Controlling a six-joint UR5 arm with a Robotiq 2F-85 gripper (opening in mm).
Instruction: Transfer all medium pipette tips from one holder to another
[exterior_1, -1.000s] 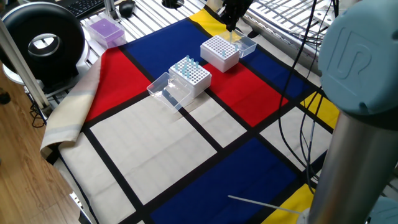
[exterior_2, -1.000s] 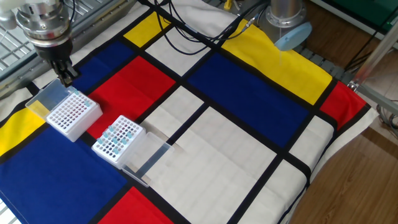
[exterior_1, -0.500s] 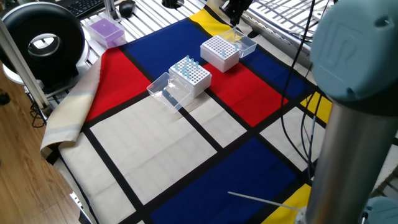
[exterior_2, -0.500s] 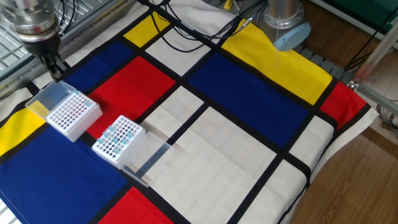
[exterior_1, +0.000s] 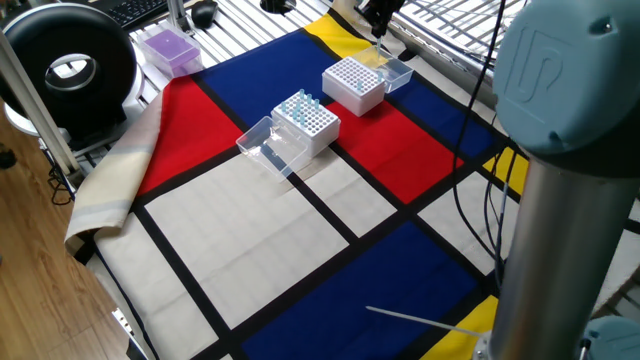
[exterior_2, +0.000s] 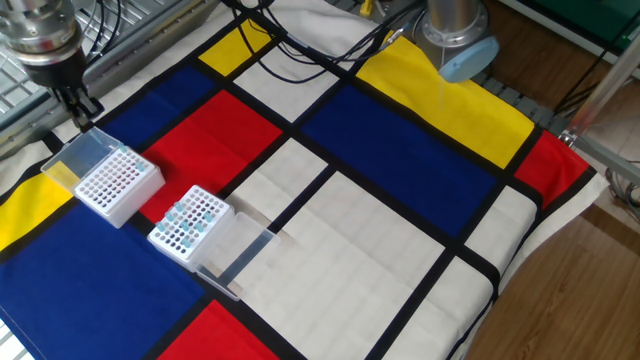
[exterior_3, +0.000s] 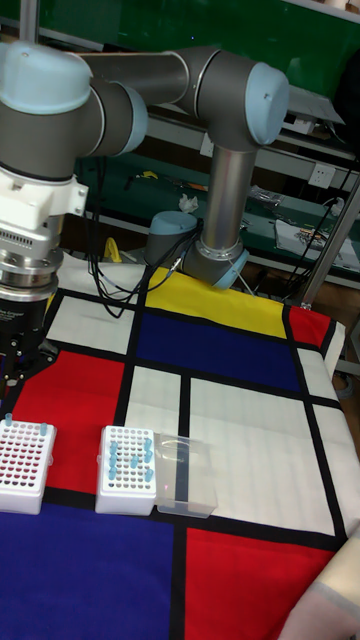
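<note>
Where the colourful cloth covers the worktop, two white plastic racks full of little holes can be seen near one edge. The pale blue see-through pipette tips are held upright in the rack beside the clear open lid. Two tips look to be set at two corners of the other white rack, which is otherwise bare. The black claw is held just above that rack's far edge. It cannot be told how wide the claw is open, and a pale blue tip is seen in it. The tips are judged to be very light, thin and smooth, so each should be pinched softly near its wide top.
</note>
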